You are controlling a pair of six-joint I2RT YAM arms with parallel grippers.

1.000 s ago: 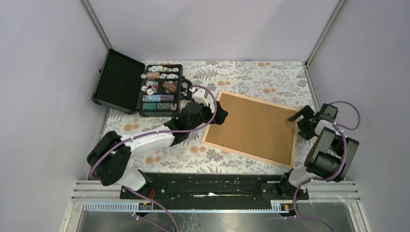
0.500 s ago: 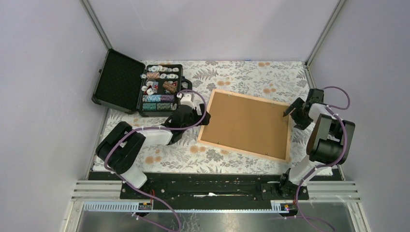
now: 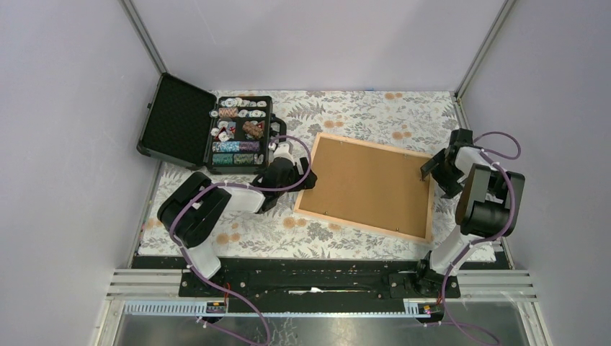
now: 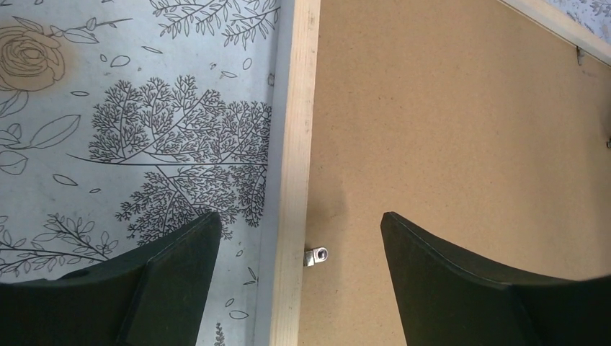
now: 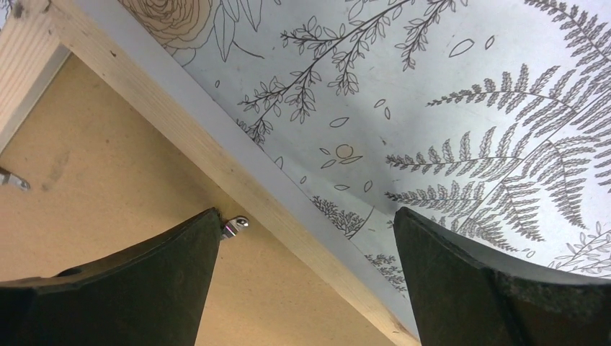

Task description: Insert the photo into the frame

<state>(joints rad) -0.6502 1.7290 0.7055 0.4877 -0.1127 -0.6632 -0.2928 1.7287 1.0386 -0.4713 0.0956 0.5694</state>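
Note:
The light-wood frame (image 3: pixel 308 179) lies face down on the floral cloth, its brown backing board (image 3: pixel 367 184) filling it. The photo is hidden or out of view. My left gripper (image 3: pixel 301 176) is open at the frame's left edge; in the left wrist view its jaws straddle the wooden rail (image 4: pixel 294 166) and a small metal tab (image 4: pixel 315 256). My right gripper (image 3: pixel 431 167) is open at the frame's right edge; in the right wrist view its jaws straddle the rail (image 5: pixel 216 155), with a metal tab (image 5: pixel 235 225) beside the left finger (image 5: pixel 144 288).
An open black case of poker chips (image 3: pixel 209 128) stands at the back left, close behind my left arm. The floral tablecloth (image 3: pixel 360 108) covers the table. The enclosure's walls and posts bound it at the back and sides.
The frame has slid left and squared up slightly. The left arm drew back toward its side, the left gripper now at the frame's left edge and the right gripper at its right edge.

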